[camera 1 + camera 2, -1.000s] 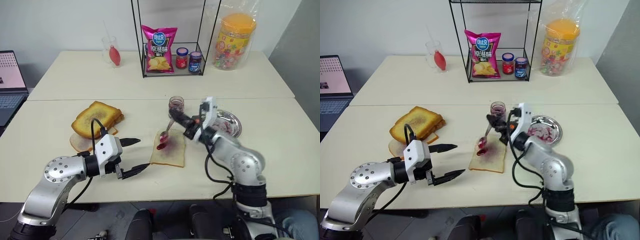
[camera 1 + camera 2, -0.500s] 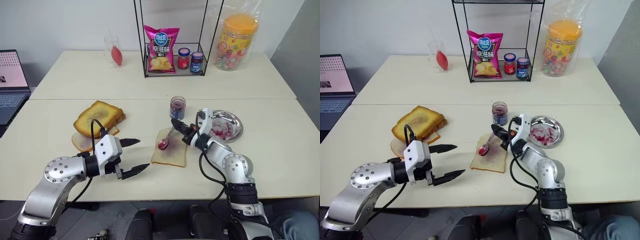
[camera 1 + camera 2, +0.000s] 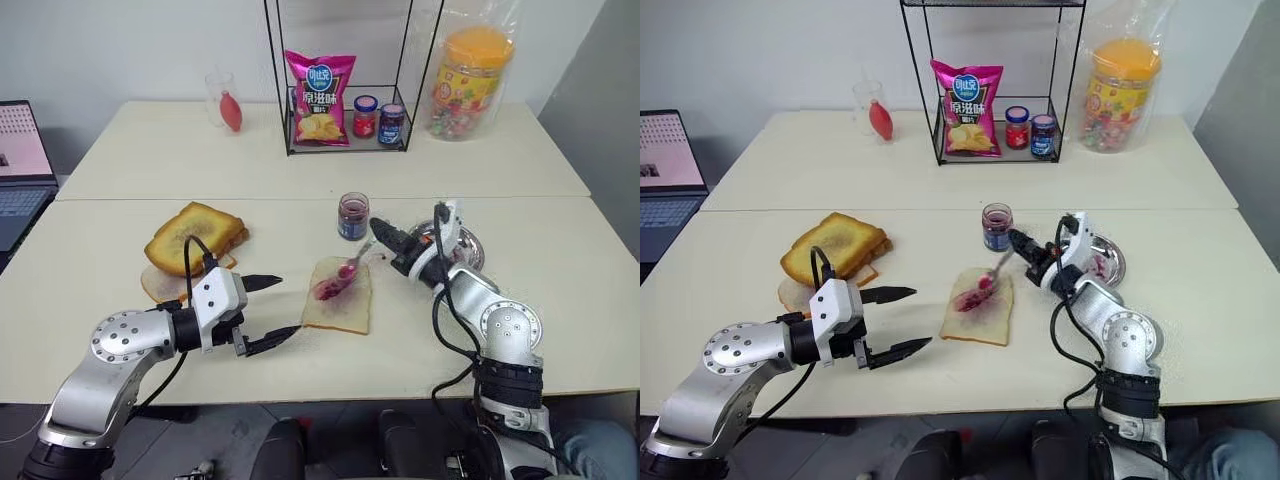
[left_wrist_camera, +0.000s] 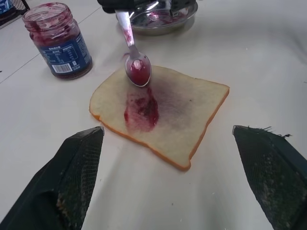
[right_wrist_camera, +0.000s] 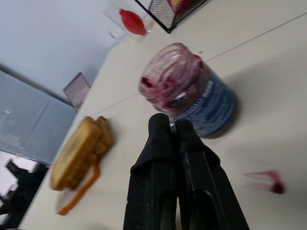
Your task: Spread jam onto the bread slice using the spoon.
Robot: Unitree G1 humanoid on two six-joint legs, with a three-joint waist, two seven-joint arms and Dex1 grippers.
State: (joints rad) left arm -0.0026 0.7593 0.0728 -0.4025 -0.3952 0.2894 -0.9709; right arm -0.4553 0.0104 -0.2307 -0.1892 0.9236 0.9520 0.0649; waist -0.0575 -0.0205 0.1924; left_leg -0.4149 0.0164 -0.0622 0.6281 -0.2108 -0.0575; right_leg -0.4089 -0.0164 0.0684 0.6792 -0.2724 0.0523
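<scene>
The worktop (image 3: 120, 150) carries everything, with a wire rack (image 3: 345, 75) at its far side and toasted slices (image 3: 193, 236) to the left. Near the middle lies the bread slice (image 3: 340, 297), flat and untouched by either arm, likely so the spoon can work across it freely. The left gripper (image 3: 272, 312) hovers just left of the slice with its jaws spread wide and holding nothing, seemingly parked as a spare steadying hand. The right gripper (image 3: 388, 240) reaches in from the right, jaws clamped shut on the handle of the spoon (image 3: 356, 267), which slants down so its bowl rests on the bread's far part. The jar of jam (image 3: 352, 216) stands open just beyond the slice, close enough for refills, and a steel dish (image 3: 466, 245) sits to the right.

The left wrist view reveals what the head views blur: a thick jam smear (image 4: 141, 110) covers only part of the crumb, so spreading seems unfinished. The right wrist view shows the jar's smeared rim.
</scene>
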